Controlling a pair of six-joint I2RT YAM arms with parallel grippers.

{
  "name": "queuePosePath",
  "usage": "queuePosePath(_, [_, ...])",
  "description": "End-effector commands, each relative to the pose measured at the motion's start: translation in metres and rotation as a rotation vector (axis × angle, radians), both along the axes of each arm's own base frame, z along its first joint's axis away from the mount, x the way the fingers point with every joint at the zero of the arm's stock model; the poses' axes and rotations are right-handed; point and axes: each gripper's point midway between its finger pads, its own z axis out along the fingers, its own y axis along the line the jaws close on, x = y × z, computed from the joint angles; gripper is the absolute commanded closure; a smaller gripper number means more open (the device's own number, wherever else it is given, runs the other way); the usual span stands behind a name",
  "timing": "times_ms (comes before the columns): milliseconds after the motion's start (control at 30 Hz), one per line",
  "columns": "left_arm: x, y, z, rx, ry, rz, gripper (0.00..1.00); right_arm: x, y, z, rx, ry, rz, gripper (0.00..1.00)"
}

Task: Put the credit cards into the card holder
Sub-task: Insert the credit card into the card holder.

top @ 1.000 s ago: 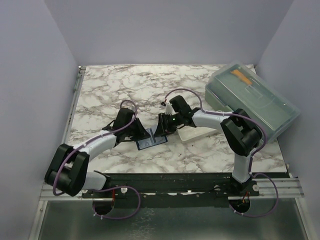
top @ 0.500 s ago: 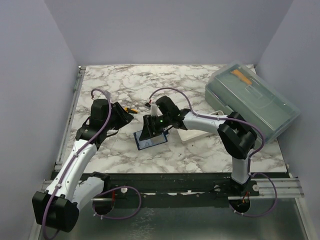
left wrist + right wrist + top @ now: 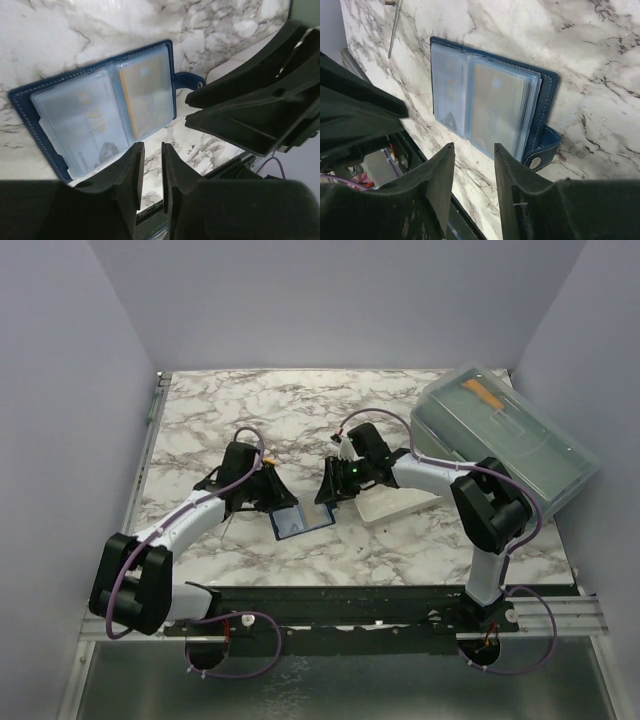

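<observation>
The navy card holder (image 3: 300,521) lies open on the marble between my two grippers. In the left wrist view a golden-tan credit card (image 3: 147,95) sits in the clear pocket on the strap side, and a pale bluish-grey card (image 3: 80,120) sits in the other pocket. The right wrist view shows the same two: tan card (image 3: 497,102), bluish card (image 3: 450,95), navy cover (image 3: 549,95). My left gripper (image 3: 152,146) hovers at the holder's left edge, its jaws a narrow slit apart and empty. My right gripper (image 3: 474,147) stands open and empty at the right edge.
A white tray (image 3: 385,505) lies just right of the holder, under the right arm. A large grey-green plastic box (image 3: 505,440) with an orange strip inside fills the back right. A tiny yellow-and-black object (image 3: 268,460) sits behind the left gripper.
The left arm swung back from the left side to the holder's edge. The right gripper pulled off the holder toward the right. The holder shifted slightly.
</observation>
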Motion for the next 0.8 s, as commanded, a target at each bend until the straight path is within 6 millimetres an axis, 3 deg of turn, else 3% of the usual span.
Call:
queuePosePath(0, [0.001,-0.025,-0.012,-0.065,0.007,-0.056,0.77,-0.002,-0.003,-0.009,-0.022,0.003,0.017,0.59])
queuePosePath(300, [0.004,-0.039,-0.048,-0.042,0.05,-0.073,0.87,0.0,-0.01,-0.027,-0.086,0.016,0.002,0.56])
queuePosePath(767, [-0.006,-0.019,-0.092,0.069,0.115,-0.026,0.9,0.002,-0.014,-0.04,-0.126,0.015,0.001,0.52])
